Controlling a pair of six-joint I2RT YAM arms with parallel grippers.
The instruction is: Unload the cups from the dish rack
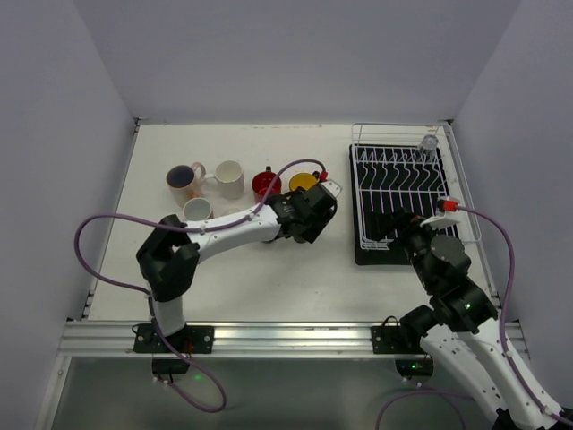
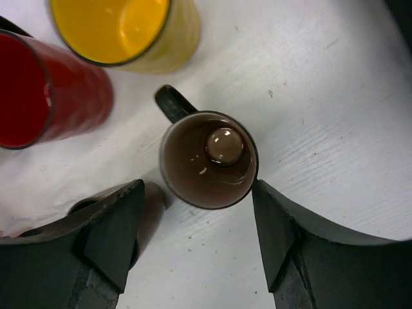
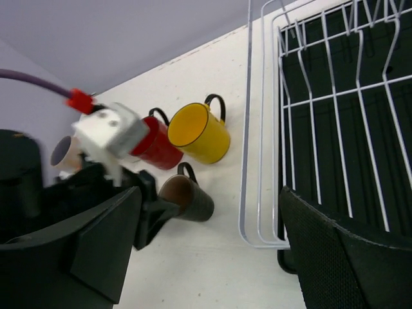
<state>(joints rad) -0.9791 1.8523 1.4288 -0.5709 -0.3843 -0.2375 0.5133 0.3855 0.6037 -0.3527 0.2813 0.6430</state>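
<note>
**Top view.** Dish rack [image 1: 356, 193] on black tray [image 1: 367, 258], right side of table [image 1: 269, 269]. One clear glass [image 1: 430, 141] at the rack's far corner; no other cup made out among the prongs. Unloaded cups left of the rack: purple-lined mug [image 1: 183, 177], white mug [image 1: 229, 177], red mug [image 1: 265, 185], yellow mug [image 1: 303, 181], small white cup [image 1: 197, 209]. Left gripper [image 1: 318, 210] low, just near side of the yellow mug. Right gripper [image 1: 407, 224] over the rack's near end.

**Left wrist.** Brown mug [image 2: 209, 161] upright on the table between spread jaws, not pinched. One pad possibly touching the rim, the other clearly apart. Red and yellow mugs close by.

**Right wrist.** Fingers wide apart, nothing between them, beside the rack's near corner.

**Hazards.** A pad dragging the rim on lift-off could tip the brown mug or shove it into its neighbours. The remaining glass is likely slick and could slip or snag on a prong.
</note>
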